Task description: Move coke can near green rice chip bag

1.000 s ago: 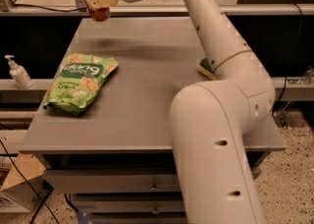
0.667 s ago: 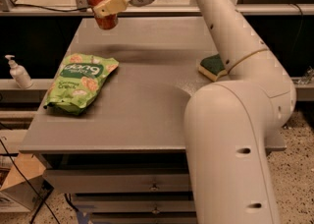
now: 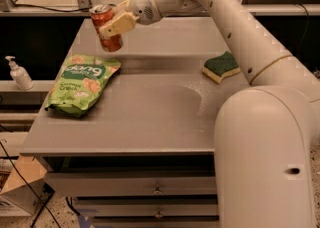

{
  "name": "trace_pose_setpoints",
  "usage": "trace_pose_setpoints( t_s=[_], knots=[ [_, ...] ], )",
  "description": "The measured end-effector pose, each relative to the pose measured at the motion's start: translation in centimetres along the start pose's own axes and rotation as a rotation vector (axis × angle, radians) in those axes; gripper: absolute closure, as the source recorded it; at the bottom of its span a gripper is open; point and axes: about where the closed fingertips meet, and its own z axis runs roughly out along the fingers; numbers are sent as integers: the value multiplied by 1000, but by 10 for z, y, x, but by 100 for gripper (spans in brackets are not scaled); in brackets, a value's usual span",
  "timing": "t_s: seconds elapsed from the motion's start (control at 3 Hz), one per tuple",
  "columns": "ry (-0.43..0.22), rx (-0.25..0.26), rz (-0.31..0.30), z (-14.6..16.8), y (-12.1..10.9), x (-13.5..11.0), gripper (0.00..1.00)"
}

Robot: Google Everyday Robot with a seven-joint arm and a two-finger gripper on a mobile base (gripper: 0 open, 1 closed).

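While the gripper (image 3: 112, 26) holds the coke can (image 3: 109, 43) up in the air by the far end of the green rice chip bag (image 3: 82, 84), a loose hold could drop it, and it could roll off the surface (image 3: 165, 114).

Smooth plastic end effector (image 3: 111, 23), above the matt metal table (image 3: 150, 117), grips the glossy metal coke can (image 3: 110, 43).

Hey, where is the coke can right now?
Upper left of the camera view: the coke can is held in the gripper over the table, just past the far end of the chip bag.
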Motion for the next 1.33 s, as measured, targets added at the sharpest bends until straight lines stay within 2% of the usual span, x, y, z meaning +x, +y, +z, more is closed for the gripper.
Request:
trace_pose_setpoints(
  t_s=[0.33,1.33],
  knots=[
    [-8,-8,32,3,15,18,82],
    [-2,89,63,-9,16,56,13]
  ],
)
